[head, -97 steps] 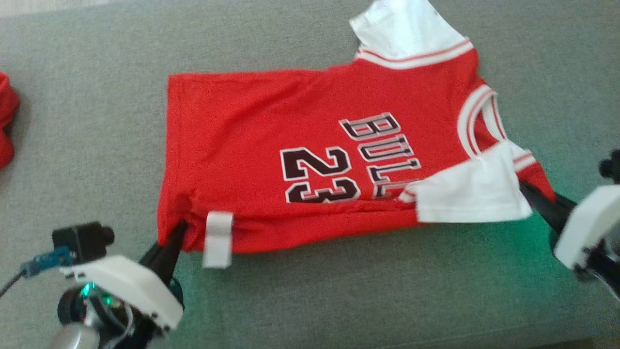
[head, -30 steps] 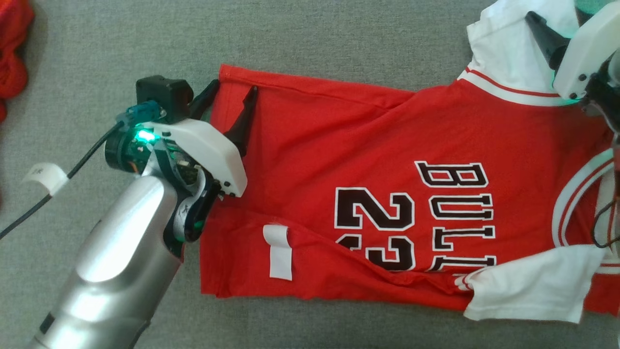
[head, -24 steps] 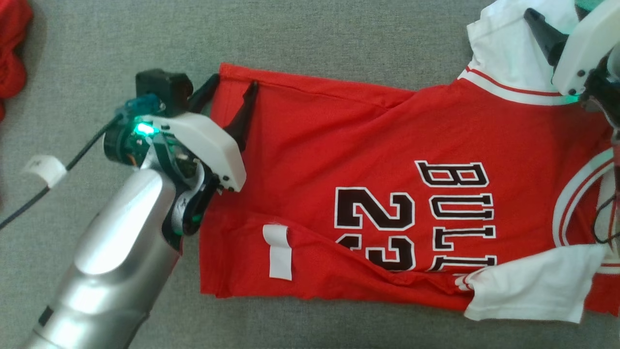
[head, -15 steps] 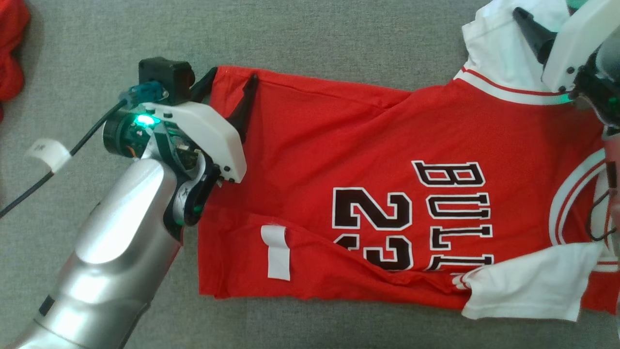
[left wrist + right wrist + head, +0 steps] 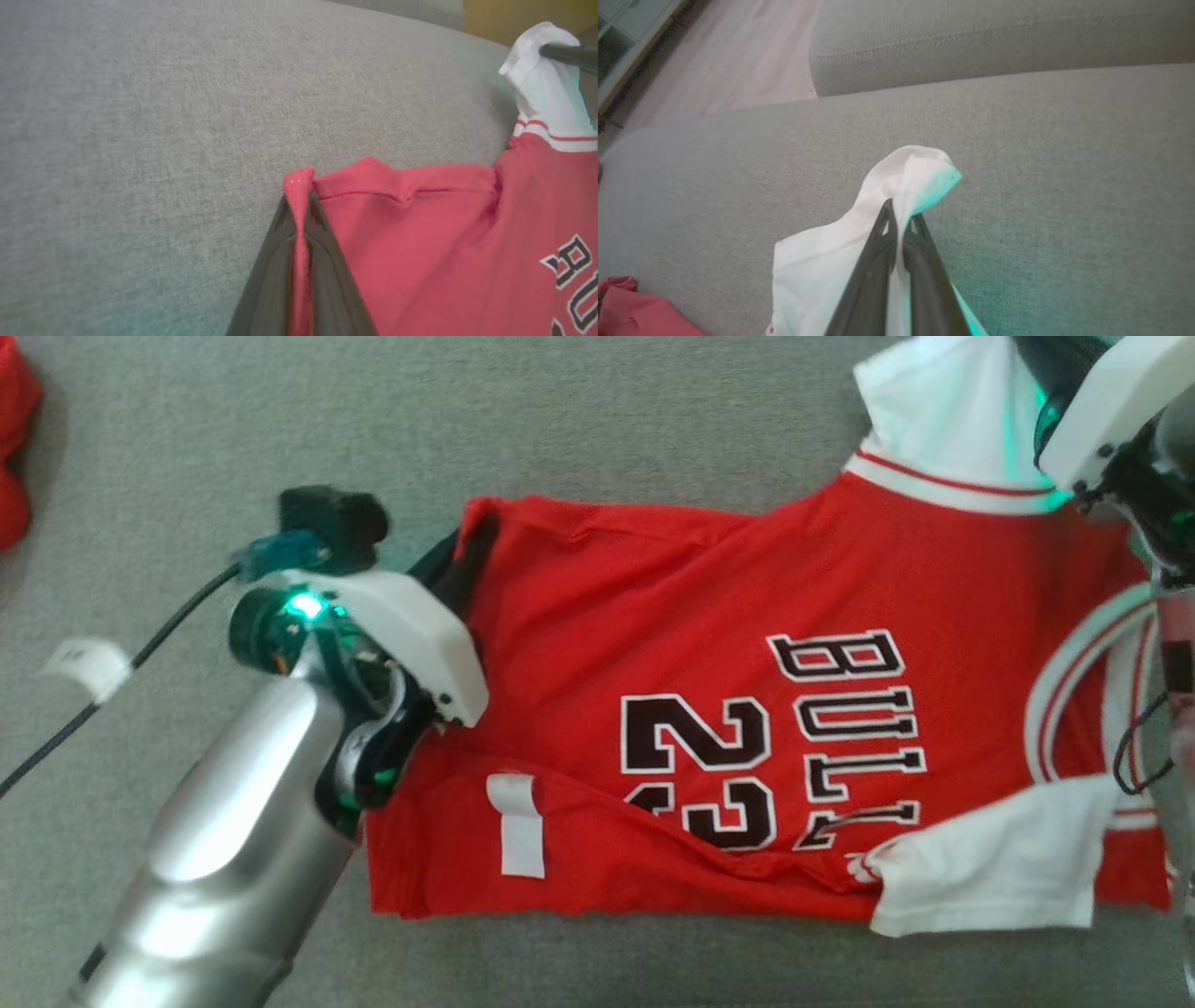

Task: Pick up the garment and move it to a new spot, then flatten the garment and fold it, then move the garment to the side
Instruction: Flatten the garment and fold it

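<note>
The red jersey (image 5: 607, 607) lay spread on the grey sofa seat (image 5: 653, 411). The left tool (image 5: 299, 205) was pinched closed on its far left hem corner. The right tool (image 5: 900, 212) was clamped on its far white sleeve (image 5: 822, 261).

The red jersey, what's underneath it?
The jersey rests on the grey sofa cushion. Whether anything else lies beneath cannot be seen; the cloth covers it.

Red jersey (image 5: 653, 597) with white sleeves, black lettering and "23" lies spread on the grey cushion (image 5: 607, 411), near edge folded over, far hem corner and far sleeve pinched up.
</note>
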### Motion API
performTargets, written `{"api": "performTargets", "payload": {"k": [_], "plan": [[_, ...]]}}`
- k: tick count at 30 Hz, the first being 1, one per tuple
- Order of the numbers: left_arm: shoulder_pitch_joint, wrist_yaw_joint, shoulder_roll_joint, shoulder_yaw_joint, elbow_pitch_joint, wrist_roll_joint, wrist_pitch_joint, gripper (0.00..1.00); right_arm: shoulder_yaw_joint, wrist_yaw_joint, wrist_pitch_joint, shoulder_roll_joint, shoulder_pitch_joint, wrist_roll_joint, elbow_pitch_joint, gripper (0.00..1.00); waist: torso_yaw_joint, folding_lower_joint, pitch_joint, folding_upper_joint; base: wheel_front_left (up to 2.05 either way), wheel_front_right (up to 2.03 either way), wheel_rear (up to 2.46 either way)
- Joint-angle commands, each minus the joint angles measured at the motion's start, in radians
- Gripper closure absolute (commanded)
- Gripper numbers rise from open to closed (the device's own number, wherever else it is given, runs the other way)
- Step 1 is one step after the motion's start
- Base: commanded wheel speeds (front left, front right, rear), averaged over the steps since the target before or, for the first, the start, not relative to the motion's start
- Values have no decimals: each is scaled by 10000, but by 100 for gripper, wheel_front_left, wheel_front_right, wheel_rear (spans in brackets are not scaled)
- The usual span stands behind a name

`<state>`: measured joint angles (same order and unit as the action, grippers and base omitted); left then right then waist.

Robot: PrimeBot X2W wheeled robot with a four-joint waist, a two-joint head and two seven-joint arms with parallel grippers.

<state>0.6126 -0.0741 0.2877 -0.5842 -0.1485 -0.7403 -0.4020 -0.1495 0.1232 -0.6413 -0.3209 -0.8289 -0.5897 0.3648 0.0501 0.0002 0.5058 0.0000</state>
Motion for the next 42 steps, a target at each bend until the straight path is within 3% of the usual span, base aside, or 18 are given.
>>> {"api": "performTargets", "payload": {"k": [1,6,12,20,24,35,36,37,38,39,42], "plan": [[58,-87,428,530,500,-17,128,100,16,75,95,19,-194,-101,-565,100,-106,-2,-101,0,0,0,0],[-660,-523,905,1232,1893,-145,632,100,19,75,72,-300,713,-582,-1894,100,-436,-2,-370,0,0,0,0],[-2173,-1018,1370,1761,3678,-482,836,100,156,75,-27,-747,2917,-839,-3871,100,-813,-2,-779,0,0,0,0],[-4516,-1596,1754,2337,5369,-1009,1178,100,914,75,-357,-752,5694,-856,-5961,100,-1130,-2,-1356,0,0,0,0],[-5318,-1638,1786,2329,5606,-1243,1240,100,1149,75,-636,-647,6748,-685,-6415,100,-1210,-2,-1485,0,0,0,0],[-6129,-1595,1839,2078,5189,-1229,1392,100,764,75,-857,-598,7564,-63,-6254,100,-1357,-2,-1549,0,0,0,0],[-6178,-1608,1862,2032,5100,-1204,1360,87,685,75,-827,-632,7566,-23,-6237,54,-1363,-2,-1559,0,0,0,0],[-6239,-1628,1878,1997,5002,-1190,1336,55,647,75,-859,-655,7599,10,-6174,0,-1371,-2,-1573,0,0,0,0],[-6316,-1657,1948,1966,4887,-1109,1329,9,564,75,-902,-714,7631,50,-6145,0,-1390,-2,-1597,0,0,0,0],[-6401,-1694,2053,1948,4771,-978,1350,0,508,75,-956,-774,7683,61,-6128,0,-1403,-2,-1617,0,0,0,0],[-6619,-1937,2191,2126,4543,-481,1880,0,504,75,-1115,-973,7898,-6,-6184,0,-1427,-2,-1651,0,0,0,0]]}}
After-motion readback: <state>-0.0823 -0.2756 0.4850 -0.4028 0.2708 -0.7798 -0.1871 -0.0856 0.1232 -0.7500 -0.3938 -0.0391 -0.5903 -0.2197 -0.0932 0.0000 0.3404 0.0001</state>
